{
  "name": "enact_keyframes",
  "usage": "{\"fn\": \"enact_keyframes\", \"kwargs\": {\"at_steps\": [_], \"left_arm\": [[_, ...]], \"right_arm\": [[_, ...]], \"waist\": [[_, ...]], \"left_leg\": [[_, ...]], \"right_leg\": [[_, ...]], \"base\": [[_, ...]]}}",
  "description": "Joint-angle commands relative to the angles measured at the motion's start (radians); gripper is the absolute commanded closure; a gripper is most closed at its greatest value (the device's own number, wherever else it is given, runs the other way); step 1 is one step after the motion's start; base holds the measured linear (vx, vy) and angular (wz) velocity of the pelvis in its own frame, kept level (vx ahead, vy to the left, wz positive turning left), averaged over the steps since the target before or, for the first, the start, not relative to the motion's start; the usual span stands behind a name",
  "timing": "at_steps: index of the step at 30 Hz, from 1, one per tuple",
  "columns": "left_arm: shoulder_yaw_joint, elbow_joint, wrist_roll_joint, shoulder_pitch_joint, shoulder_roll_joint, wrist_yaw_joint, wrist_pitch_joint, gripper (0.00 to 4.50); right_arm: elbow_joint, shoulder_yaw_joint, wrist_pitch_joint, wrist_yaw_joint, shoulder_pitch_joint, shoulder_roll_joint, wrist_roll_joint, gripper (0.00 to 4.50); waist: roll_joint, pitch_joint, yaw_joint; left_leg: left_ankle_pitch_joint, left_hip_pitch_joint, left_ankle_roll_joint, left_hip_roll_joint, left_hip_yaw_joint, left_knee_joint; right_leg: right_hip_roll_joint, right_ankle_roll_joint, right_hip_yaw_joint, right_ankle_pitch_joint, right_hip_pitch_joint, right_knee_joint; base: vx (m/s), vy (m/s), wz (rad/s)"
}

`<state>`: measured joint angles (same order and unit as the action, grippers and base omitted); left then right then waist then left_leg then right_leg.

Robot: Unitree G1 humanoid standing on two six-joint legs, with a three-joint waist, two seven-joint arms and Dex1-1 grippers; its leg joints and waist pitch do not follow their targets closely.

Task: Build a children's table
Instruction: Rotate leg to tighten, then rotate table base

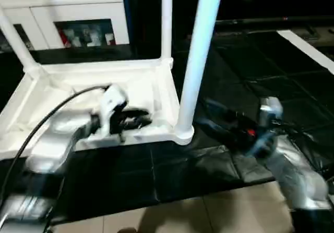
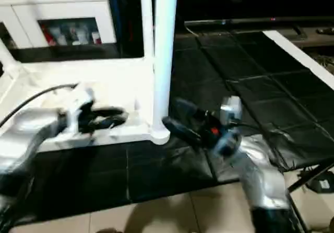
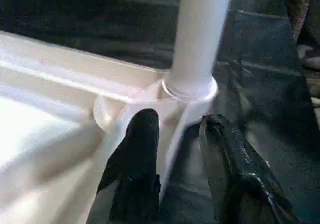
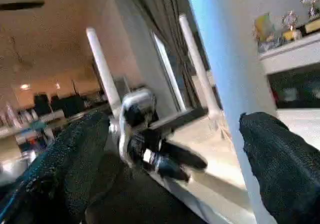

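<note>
The children's table lies upside down on a black mat, its white top (image 1: 156,69) showing the ribbed underside. Three white legs stand up from corner sockets: the near right one (image 1: 201,50), the far right one (image 1: 166,19) and a far left one (image 1: 15,40). My left gripper (image 1: 143,119) hovers over the underside near the right front socket (image 3: 190,91). Its fingers (image 3: 140,139) are parted, astride a white rib, holding nothing. My right gripper (image 2: 177,115) stands open just right of the near right leg (image 4: 225,58), well above its base.
A white glass-door cabinet (image 1: 78,19) stands behind the table at the back left. The black mat (image 1: 209,175) ends at pale floor tiles (image 1: 182,212) in front. A white strip (image 1: 308,45) runs along the mat's far right edge.
</note>
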<state>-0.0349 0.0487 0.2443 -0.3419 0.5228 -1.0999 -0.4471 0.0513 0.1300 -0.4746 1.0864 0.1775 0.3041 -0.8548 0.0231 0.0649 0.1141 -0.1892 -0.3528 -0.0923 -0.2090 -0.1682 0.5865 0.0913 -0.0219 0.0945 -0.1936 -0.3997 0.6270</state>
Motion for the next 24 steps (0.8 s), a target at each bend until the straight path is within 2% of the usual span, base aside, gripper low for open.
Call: {"fn": "enact_keyframes", "kwargs": {"at_steps": [1,2,5,7,11,18,24], "left_arm": [[0.014,-0.052,0.023,0.008,0.010,0.002,-0.033,2.97],[0.026,-0.109,0.045,0.050,0.019,0.013,-0.065,2.97],[0.045,-0.155,0.064,0.090,0.021,0.030,-0.094,2.97],[0.054,-0.181,0.074,0.110,0.025,0.040,-0.115,2.97],[0.073,-0.248,0.096,0.163,0.047,0.061,-0.175,2.97],[0.075,-0.274,0.088,0.186,0.061,0.090,-0.192,2.97],[0.067,-0.291,0.090,0.187,0.061,0.122,-0.212,2.97]], "right_arm": [[0.042,0.017,-0.026,-0.003,0.000,0.004,-0.047,0.00],[0.060,0.025,-0.052,-0.002,-0.005,0.009,-0.086,0.00],[0.069,0.031,-0.073,-0.001,-0.010,0.010,-0.112,0.00],[0.075,0.036,-0.090,-0.005,-0.012,0.011,-0.127,0.00],[0.099,0.050,-0.154,-0.022,-0.018,0.012,-0.199,0.00],[0.097,0.042,-0.165,-0.021,-0.018,0.022,-0.195,0.00],[0.095,0.029,-0.163,-0.023,-0.024,0.036,-0.164,0.00]], "waist": [[0.005,-0.069,0.002],[0.004,-0.070,0.003],[0.002,-0.066,0.001],[0.002,-0.067,0.000],[0.003,-0.067,0.000],[0.004,-0.068,0.002],[0.007,-0.071,0.002]], "left_leg": [[-0.191,-0.004,0.039,-0.019,0.002,-0.067],[-0.197,-0.004,0.034,-0.019,0.003,-0.067],[-0.214,-0.002,0.032,-0.016,0.002,-0.069],[-0.209,-0.004,0.028,-0.017,0.003,-0.069],[-0.199,-0.004,0.032,-0.015,0.004,-0.069],[-0.192,-0.005,0.028,-0.013,0.003,-0.068],[-0.173,-0.006,0.027,-0.012,0.003,-0.065]], "right_leg": [[0.051,-0.190,-0.051,-0.249,0.055,-0.088],[0.052,-0.180,-0.051,-0.271,0.056,-0.087],[0.050,-0.151,-0.050,-0.336,0.050,-0.100],[0.049,-0.151,-0.050,-0.328,0.051,-0.096],[0.047,-0.144,-0.050,-0.319,0.048,-0.097],[0.046,-0.135,-0.049,-0.311,0.049,-0.097],[0.045,-0.145,-0.049,-0.269,0.051,-0.093]], "base": [[0.000,0.000,0.00],[0.000,0.000,0.00],[0.000,0.000,0.00],[0.000,0.000,0.00],[0.000,0.000,0.00],[0.000,0.000,0.00],[0.000,0.000,0.00]]}}
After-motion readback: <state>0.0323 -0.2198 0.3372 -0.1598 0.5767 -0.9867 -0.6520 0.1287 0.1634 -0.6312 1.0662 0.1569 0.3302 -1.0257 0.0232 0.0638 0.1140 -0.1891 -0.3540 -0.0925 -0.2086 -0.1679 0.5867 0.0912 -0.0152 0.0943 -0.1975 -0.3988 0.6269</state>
